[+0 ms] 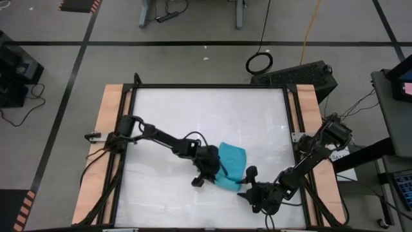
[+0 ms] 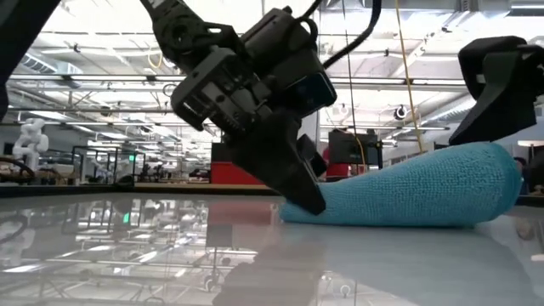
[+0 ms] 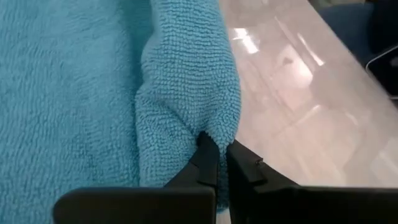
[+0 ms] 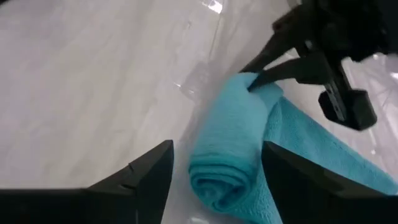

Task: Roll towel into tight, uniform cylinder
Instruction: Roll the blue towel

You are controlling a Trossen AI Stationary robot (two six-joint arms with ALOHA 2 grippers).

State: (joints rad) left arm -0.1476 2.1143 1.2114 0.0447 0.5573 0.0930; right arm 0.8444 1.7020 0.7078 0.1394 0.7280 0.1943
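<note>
Glossy white tabletop lies closest, mirroring the ceiling lights of the big workshop behind it. On it my left gripper has its fingers pinched tight on a fold at one end of the towel, near the table's middle. My right gripper sits at the opposite end, jaws spread wide on either side of the roll without gripping it. Turquoise terry, partly rolled into a spiral, with a flat tail trailing beside it.

Left claw low at bench centre, fingers pinched together on towel fold. Right claw near front-right, fingers spread wide.
</note>
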